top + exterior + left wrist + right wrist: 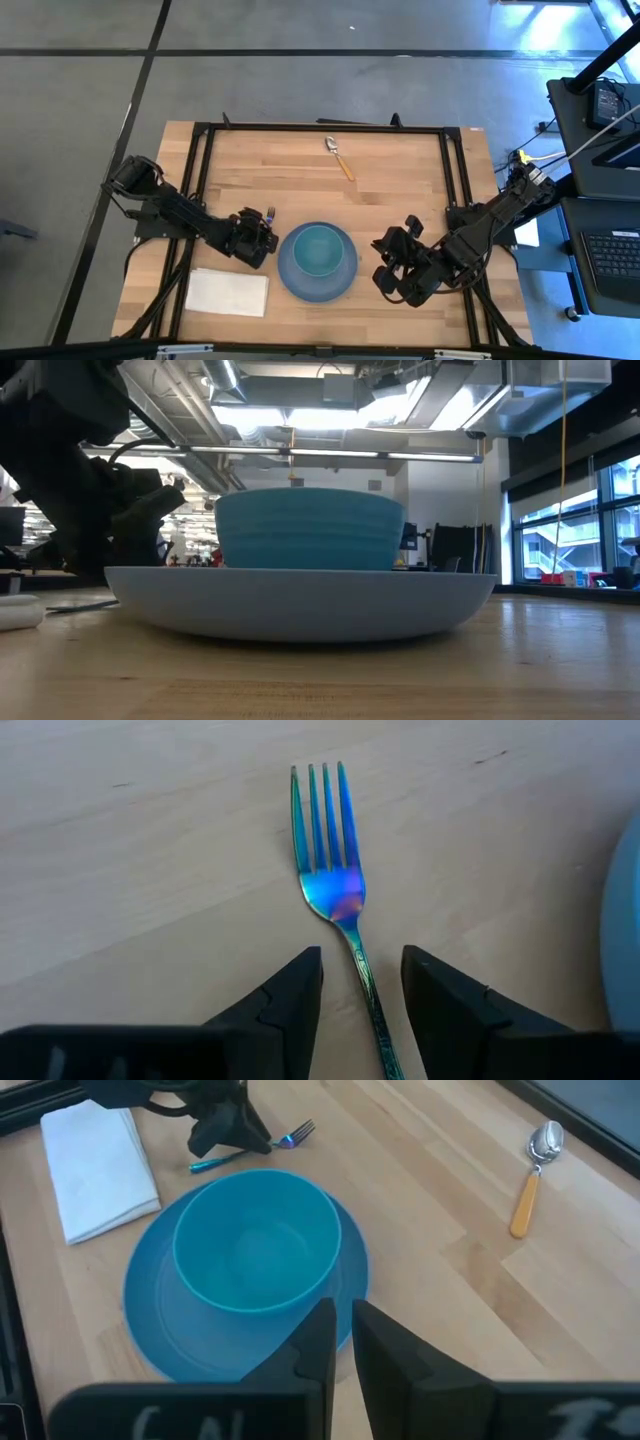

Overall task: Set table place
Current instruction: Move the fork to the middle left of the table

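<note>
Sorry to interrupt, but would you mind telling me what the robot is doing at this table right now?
It is laying a place setting. The teal bowl sits in the blue plate, with the napkin to one side. The left gripper is open over the fork, its fingers either side of the handle, beside the plate. The right gripper waits shut on the plate's other side. The spoon lies apart, near the far edge.

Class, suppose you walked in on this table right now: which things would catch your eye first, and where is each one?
First the teal bowl sitting on the blue plate at the table's near middle. Next the left gripper, its fingers open astride the fork lying beside the plate, with the white napkin nearby. Last, the orange-handled spoon lies alone near the far edge.
</note>
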Controlling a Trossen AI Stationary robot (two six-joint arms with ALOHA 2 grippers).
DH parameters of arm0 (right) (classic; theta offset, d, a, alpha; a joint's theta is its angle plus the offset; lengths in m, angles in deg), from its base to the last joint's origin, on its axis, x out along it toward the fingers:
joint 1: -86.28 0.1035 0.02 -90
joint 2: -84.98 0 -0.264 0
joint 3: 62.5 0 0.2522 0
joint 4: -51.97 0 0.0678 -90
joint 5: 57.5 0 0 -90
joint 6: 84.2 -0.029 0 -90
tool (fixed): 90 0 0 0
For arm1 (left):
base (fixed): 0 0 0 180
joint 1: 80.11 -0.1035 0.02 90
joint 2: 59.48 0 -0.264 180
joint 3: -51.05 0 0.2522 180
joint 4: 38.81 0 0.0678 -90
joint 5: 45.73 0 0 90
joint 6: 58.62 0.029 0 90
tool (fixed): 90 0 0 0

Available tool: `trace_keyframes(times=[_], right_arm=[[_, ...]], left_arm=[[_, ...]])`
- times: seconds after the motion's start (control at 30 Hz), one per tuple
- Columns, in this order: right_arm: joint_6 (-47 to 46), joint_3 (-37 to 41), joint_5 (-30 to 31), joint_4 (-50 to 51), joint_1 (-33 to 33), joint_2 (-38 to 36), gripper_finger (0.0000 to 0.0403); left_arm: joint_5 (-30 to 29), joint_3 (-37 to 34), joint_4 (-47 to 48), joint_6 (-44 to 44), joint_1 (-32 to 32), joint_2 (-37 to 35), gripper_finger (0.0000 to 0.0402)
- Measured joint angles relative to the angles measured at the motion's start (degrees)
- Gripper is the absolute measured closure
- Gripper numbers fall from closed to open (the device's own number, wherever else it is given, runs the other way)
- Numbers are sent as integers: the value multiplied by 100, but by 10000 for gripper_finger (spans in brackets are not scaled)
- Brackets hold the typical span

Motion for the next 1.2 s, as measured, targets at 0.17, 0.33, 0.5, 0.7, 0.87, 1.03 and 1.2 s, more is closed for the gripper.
trace_keyframes(times=[0.17,0.33,0.5,0.7,0.87,1.03,1.2], right_arm=[[2,0,2,1,-2,0,361],[9,0,4,1,-2,0,361],[9,0,4,1,0,0,361],[10,0,4,2,0,0,361],[11,0,2,3,-2,0,361],[11,0,2,2,-1,0,361],[11,0,2,-6,-2,-2,361]], left_arm=[[123,278,614,-6,-13,32,282],[402,742,1248,228,-77,33,307],[344,748,1219,260,-101,103,324],[365,789,1133,247,-51,539,335],[190,787,1141,261,42,619,332],[371,749,1479,406,42,173,317],[344,756,1511,449,61,-145,295]])
